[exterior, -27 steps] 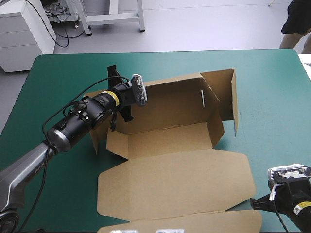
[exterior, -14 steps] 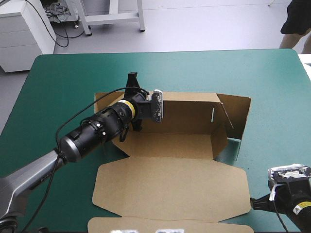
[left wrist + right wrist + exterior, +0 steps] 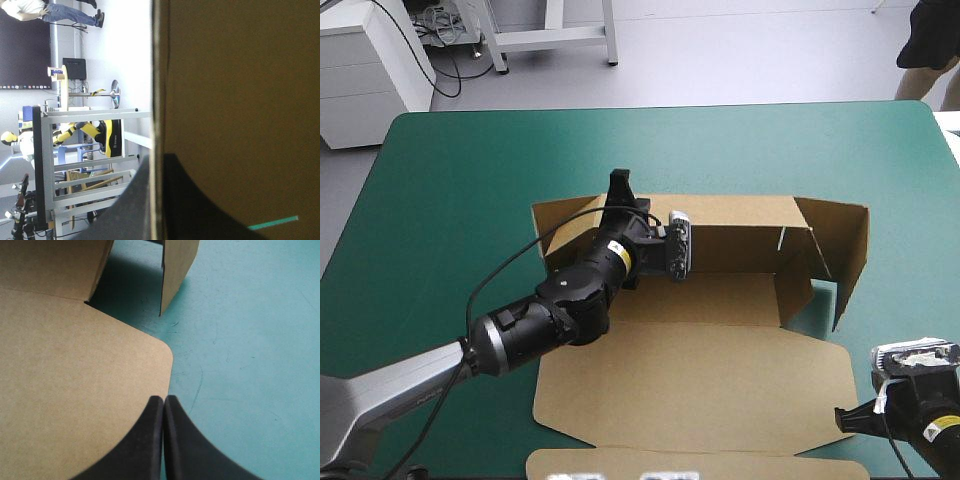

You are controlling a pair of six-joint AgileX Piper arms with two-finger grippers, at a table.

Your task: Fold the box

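Across box (image 3: 690, 380), L arm (image 3: 540, 320) reaching, L tool (image 3: 159, 160) pinching wall (image 3: 740, 215), R tool (image 3: 163, 400) closed

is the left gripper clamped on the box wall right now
Yes, in the left wrist view the left gripper has its black fingers all but shut on the raised wall edge of the box.

The left claw (image 3: 623, 198) straddles the box's (image 3: 700, 370) far wall.

The surface (image 3: 450, 170) carries a teal-green cover (image 3: 250, 340). Far corners, at 11 and 1 o'clock, are rounded. Fine scratches mark the cover.
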